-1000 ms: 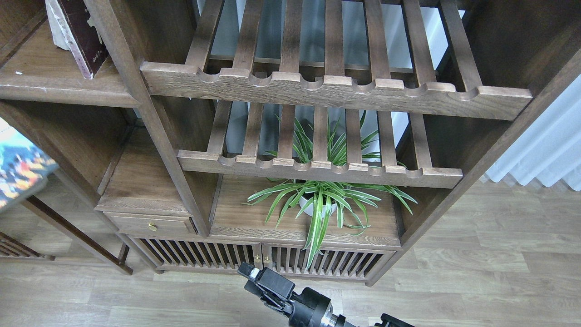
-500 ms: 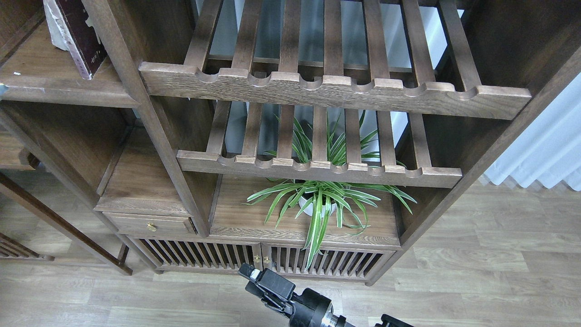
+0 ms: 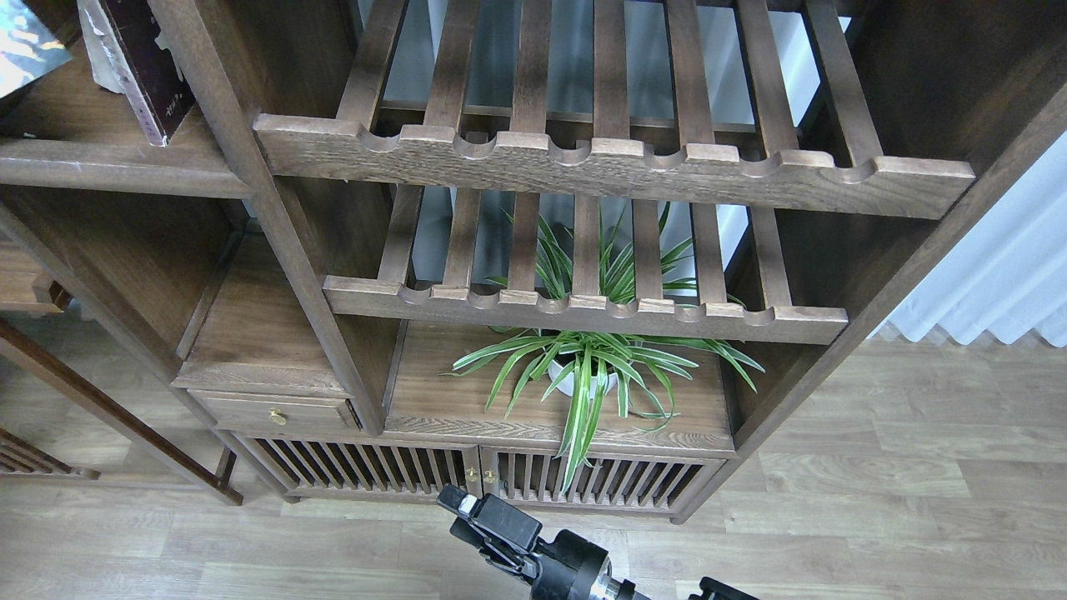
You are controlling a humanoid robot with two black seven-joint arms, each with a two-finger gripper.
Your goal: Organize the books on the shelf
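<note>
One maroon book [image 3: 137,71] leaning on smooth-grained shelf [image 3: 108,154], right tool [image 3: 467,508] dark, state unclear

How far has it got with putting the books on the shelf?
One maroon book already leans on the shelf at top left. A second book is just entering above that shelf at the picture's corner; what holds it is out of view. The right gripper waits low, carrying nothing. No third book is in view.

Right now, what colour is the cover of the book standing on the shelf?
Dark maroon cover, pale page edges; head view.
</note>
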